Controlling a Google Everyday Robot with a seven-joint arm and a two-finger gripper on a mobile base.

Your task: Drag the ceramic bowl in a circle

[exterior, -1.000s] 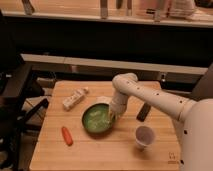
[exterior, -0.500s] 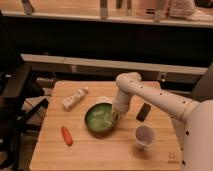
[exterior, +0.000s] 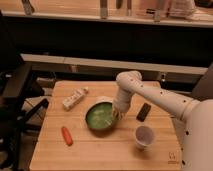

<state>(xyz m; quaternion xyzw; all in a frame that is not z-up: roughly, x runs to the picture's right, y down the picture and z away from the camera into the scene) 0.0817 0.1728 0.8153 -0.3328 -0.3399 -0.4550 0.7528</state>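
The ceramic bowl (exterior: 101, 116), round, shallow and glossy green with pale rings inside, sits near the middle of the wooden table (exterior: 105, 155). My white arm reaches in from the right and bends down to the bowl's right rim. The gripper (exterior: 119, 113) is at that rim, at the bowl's upper right edge, seemingly in contact with it.
A small white cup (exterior: 144, 136) stands right of the bowl, close to the arm. A dark flat object (exterior: 143, 111) lies behind the cup. An orange carrot (exterior: 66, 135) lies at front left, and a white packet (exterior: 74, 98) at back left. A dark chair stands left of the table.
The bowl has slid a little toward the right of the table, with the arm and gripper moving along with it.
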